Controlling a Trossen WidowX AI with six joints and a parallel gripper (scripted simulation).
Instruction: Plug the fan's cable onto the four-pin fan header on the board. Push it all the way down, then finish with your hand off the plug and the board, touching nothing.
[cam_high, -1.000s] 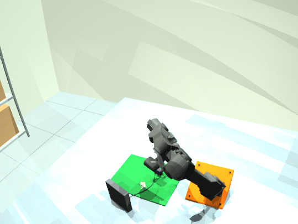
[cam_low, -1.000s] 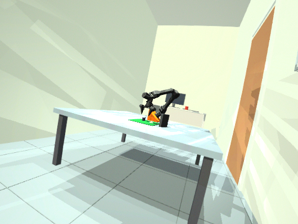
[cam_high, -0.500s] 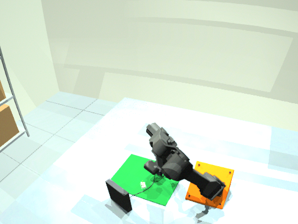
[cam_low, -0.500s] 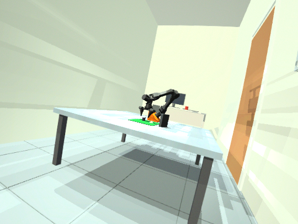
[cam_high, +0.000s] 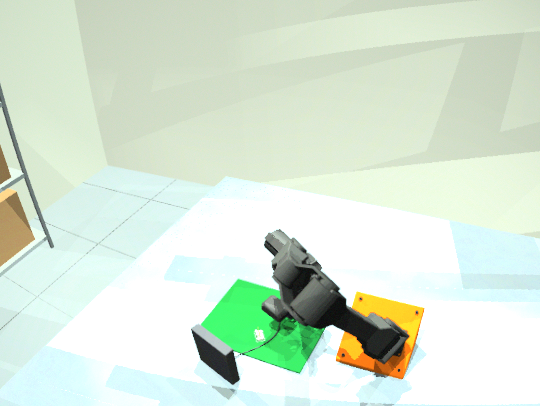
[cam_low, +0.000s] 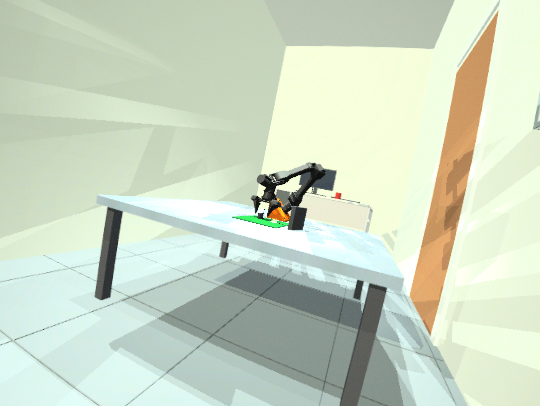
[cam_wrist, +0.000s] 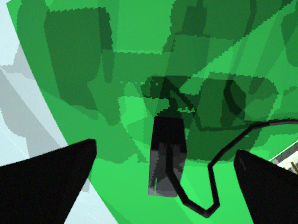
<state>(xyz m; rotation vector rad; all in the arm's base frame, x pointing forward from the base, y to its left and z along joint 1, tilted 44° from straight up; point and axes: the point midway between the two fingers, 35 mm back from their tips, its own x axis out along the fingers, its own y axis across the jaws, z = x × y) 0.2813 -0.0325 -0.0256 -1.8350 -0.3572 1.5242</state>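
Observation:
The green board (cam_high: 237, 305) (cam_wrist: 135, 25) lies on the table. The cable's dark plug (cam_wrist: 168, 132) (cam_low: 261, 216) stands on it, with its black cable (cam_wrist: 214, 192) (cam_high: 260, 345) looping away to the fan (cam_high: 215, 355) (cam_low: 297, 218), a dark upright slab at the board's edge. The white four-pin header (cam_high: 259, 335) sits on the board nearer the fan; its edge shows at the right of the wrist view. My gripper (cam_wrist: 165, 152) (cam_low: 263, 212) is open, with one fingertip on each side of the plug and wide gaps to it. In the top view the arm hides the plug.
The arm's base stands on an orange plate (cam_high: 412, 320) to the right of the board in the top view. A shelf with brown boxes (cam_high: 12, 225) stands off the table at far left. A desk with a monitor (cam_low: 327, 180) is behind in the exterior view.

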